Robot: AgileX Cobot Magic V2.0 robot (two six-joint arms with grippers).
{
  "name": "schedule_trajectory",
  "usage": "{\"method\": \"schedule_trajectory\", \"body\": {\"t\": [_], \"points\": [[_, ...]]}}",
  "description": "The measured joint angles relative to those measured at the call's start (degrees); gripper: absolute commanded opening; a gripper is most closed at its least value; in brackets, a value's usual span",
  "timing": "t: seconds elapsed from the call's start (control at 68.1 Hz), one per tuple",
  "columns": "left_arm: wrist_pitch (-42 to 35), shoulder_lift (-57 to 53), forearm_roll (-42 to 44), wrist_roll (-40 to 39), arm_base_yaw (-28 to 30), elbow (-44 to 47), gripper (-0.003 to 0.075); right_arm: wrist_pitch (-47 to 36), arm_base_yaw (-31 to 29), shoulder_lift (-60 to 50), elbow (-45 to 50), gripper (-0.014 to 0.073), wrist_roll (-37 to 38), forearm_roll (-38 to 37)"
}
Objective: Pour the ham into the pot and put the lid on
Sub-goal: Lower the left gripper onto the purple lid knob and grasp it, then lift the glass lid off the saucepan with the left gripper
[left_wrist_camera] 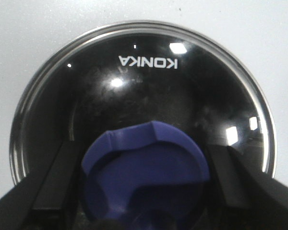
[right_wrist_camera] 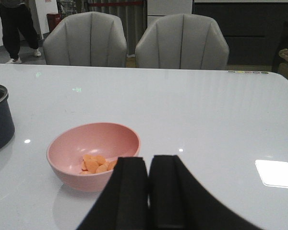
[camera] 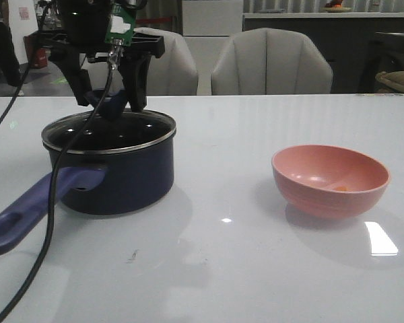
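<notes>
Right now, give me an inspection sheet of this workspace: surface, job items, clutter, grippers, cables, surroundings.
Surface: glossy white table, light glare, no spills seen.
Pot: on the robot's left side, handle toward the camera.
Lid: sits on the pot, rim matching the pot's rim.
Ham: orange pieces lying in the pink bowl, not poured.
Clutter: nothing seen.
Left gripper: over the pot, fingers either side of the lid's knob; contact not clear.
Right gripper: shut, empty, near the bowl.
Cables: black cable hangs from the left arm across the pot handle.
Surroundings: two grey chairs behind the table; a person standing far back.
</notes>
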Motion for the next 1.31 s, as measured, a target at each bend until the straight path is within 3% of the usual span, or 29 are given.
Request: {"method": "schedule_trajectory", "body": {"t": [0.411,0.646,0.998,1.307], "points": [[0.63,-2.13,-1.40,-0.24,0.00,-1.32,0.0267,0.00,0.00,0.00,0.00,0.0158,0.00,0.00],[0.93,-10.23,-1.36,0.15,4.73,0.43,0.0267,0.00,0.00,0.00,0.00,0.0158,0.00,0.00],[-6.58,-21.53,-0.84,4.33,22.27,20.49,0.0257,0.00,0.00,0.00,0.00,0.0158,0.00,0.00],[-17.73,-21.43,-0.97,5.69,25.82,36.56,0.0258,0.00,0.00,0.00,0.00,0.0158,0.00,0.00]]}}
